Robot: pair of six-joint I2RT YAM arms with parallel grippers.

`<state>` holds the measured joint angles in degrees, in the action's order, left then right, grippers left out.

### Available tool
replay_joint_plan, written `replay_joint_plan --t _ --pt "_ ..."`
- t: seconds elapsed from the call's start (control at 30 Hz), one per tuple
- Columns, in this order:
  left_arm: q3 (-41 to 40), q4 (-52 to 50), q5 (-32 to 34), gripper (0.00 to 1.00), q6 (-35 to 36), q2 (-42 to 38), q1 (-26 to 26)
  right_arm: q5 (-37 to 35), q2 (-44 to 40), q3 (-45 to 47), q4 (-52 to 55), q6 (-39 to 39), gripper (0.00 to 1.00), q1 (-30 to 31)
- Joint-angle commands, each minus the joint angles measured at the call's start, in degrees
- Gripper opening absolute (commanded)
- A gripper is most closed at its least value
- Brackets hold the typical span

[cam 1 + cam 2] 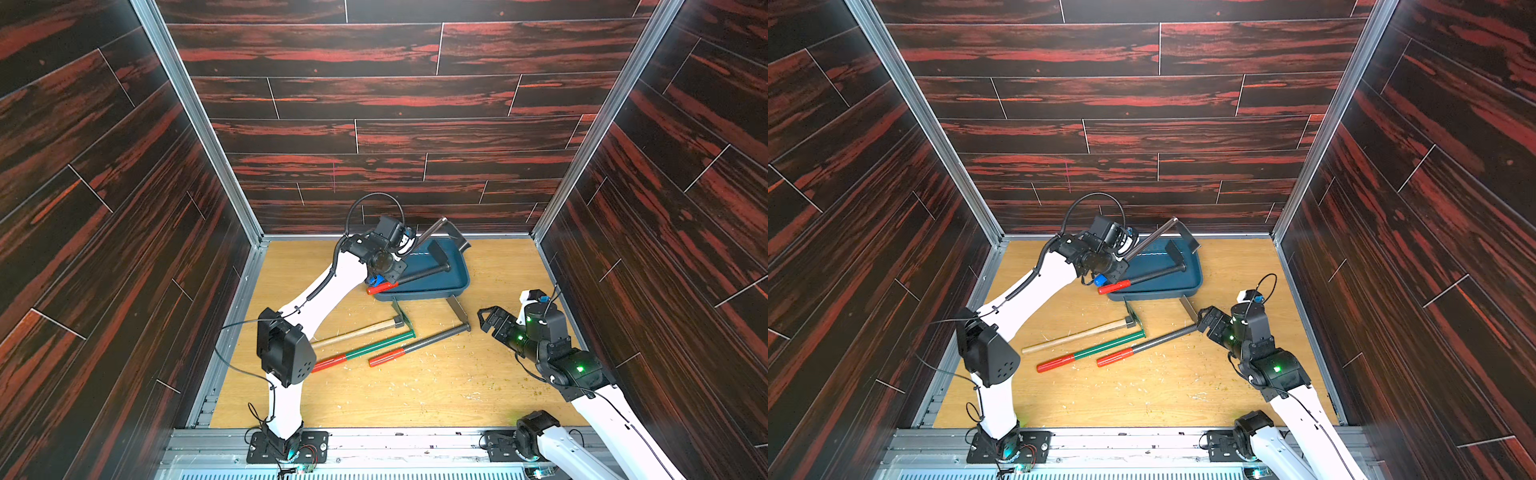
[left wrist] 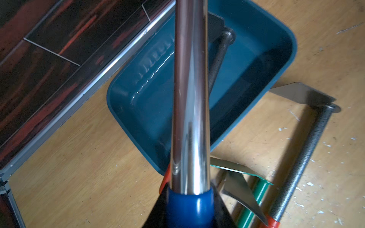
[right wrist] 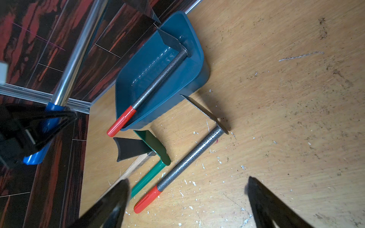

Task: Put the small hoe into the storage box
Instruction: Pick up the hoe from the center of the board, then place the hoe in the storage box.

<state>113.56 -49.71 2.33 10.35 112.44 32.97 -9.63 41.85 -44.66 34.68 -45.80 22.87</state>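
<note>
Chrome-shafted hoe [image 2: 189,98] clamped in left gripper [image 2: 189,215] over teal storage box [image 2: 122,110]

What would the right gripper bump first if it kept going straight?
Probably the grey speckled hoe lying on the table, near its blade end. The open right gripper tilts down toward it, though depth is hard to judge.

Storage box [image 3: 197,75], smooth glossy teal plastic; chrome-shafted hoe [image 2: 189,98], mirror-polished metal with glossy blue plastic grip; speckled hoes [image 3: 158,81] [image 3: 189,159], rough grey-flecked matt shafts with glossy red plastic grips; wooden-handled hoe [image 1: 1075,336], pale bare wood; tabletop [image 3: 276,118], scuffed matt wood grain.
</note>
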Motion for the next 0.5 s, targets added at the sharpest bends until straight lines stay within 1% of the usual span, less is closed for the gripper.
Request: replay_joint_plan --t 0.0,0.23,0.47 --pt "4.5 2.7 -2.2 0.0 1.2 0.9 -1.5 0.0 0.0 1.0 -0.4 1.2 0.96 0.2" --pt "10.5 1.8 -4.0 0.0 2.7 7.5 -3.4 0.1 1.0 1.5 -0.6 1.6 0.96 0.1" --pt "13.9 1.4 -4.6 0.0 3.5 12.1 -3.5 0.3 1.9 2.1 -0.9 1.7 0.96 0.0"
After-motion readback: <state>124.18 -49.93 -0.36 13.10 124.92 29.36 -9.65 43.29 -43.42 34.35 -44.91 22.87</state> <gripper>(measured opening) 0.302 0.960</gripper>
